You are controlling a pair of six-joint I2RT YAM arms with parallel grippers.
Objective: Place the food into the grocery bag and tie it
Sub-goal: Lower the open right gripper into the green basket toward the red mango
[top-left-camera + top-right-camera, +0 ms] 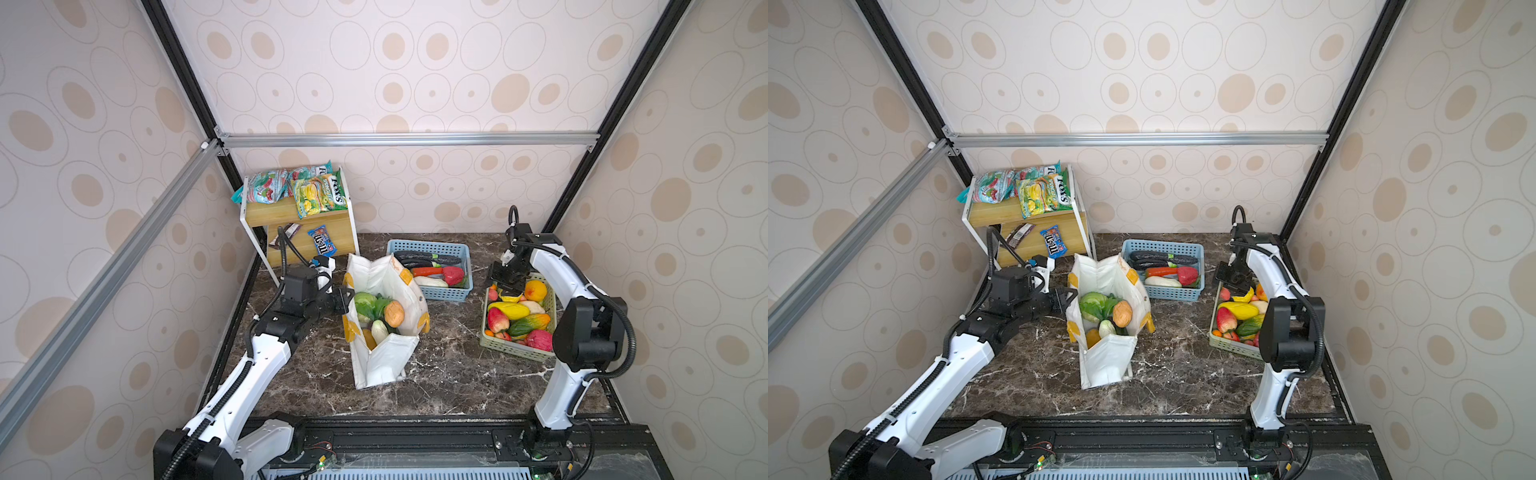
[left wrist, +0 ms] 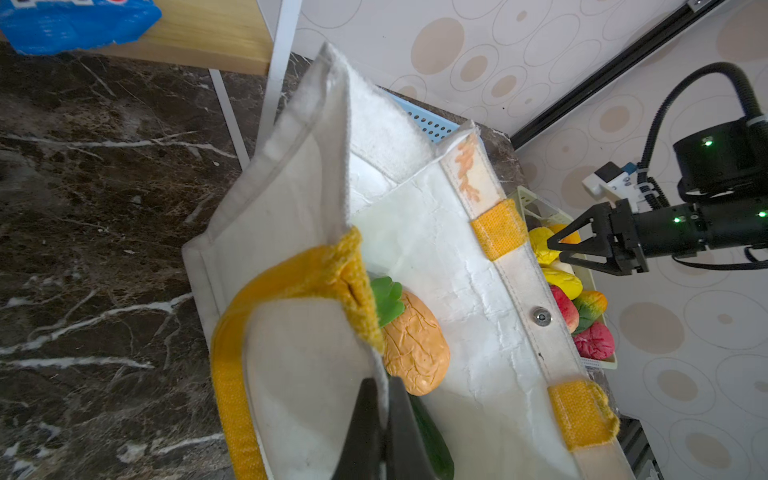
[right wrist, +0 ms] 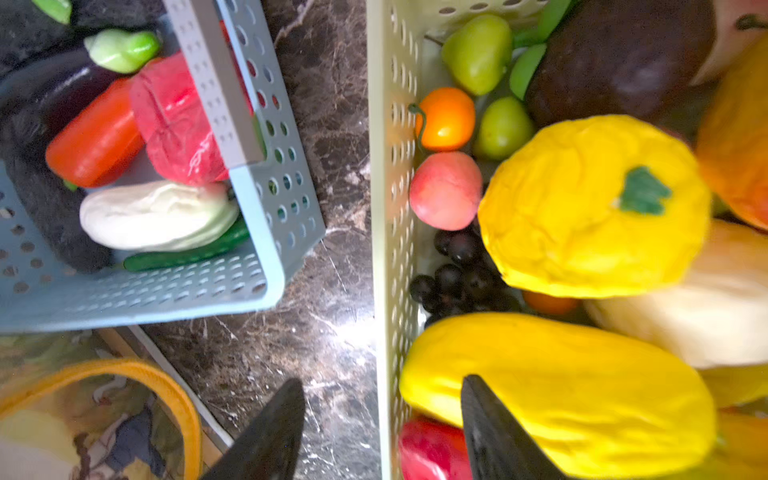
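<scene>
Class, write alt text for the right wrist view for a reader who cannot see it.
Open fingers of the right gripper straddle the wall of the green basket, one over a long yellow fruit, one over the marble table. Inside lie a yellow pepper and dark grapes; a blue basket of vegetables and the grocery bag stand nearby.

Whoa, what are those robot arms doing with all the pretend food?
They're packing a grocery bag. The left gripper pinches the bag's rim, holding it open; a cabbage and other food already sit inside. The right gripper hangs open and empty over the green basket's edge. The bag isn't tied yet.
</scene>
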